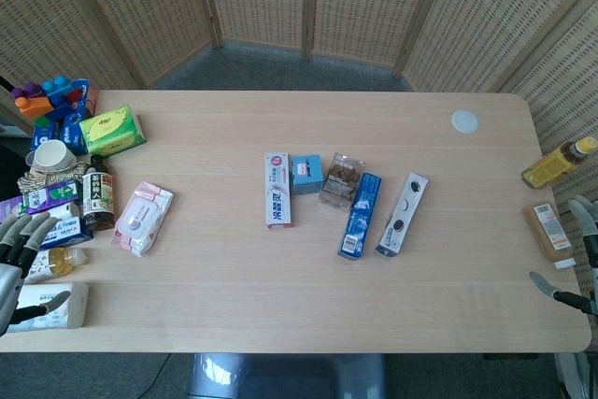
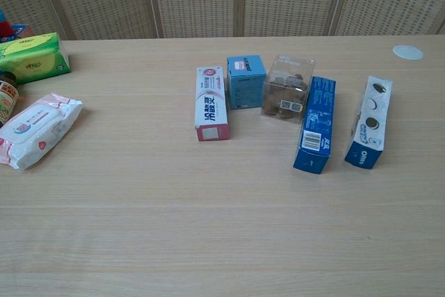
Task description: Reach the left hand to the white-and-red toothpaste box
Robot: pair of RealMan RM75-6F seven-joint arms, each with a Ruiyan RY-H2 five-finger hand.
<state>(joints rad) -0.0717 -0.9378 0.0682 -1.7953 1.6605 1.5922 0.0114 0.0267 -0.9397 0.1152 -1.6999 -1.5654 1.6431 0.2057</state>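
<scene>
Hanging at the near left table (image 1: 280, 306) edge, the left hand (image 1: 19, 259) has its fingers spread and holds nothing; the right hand (image 1: 579, 259) at the near right edge is likewise released. The toothpaste box (image 1: 277, 191) lies flat mid-table, well apart from both. Just to the right of it sit a small blue box (image 1: 306, 174) and a clear tub (image 1: 341, 179) holding brown pieces.

Only clear read was "OREO" on the near end of the white-and-blue cookie box (image 2: 369, 127), chest view. White-and-red toothpaste box (image 2: 211, 101) carried large blue Chinese characters along its top face, not legible enough to transcribe. Long blue box (image 2: 316, 124) showed a barcode label, digits unreadable. Print on the small blue box (image 2: 246, 81) was too small.
</scene>
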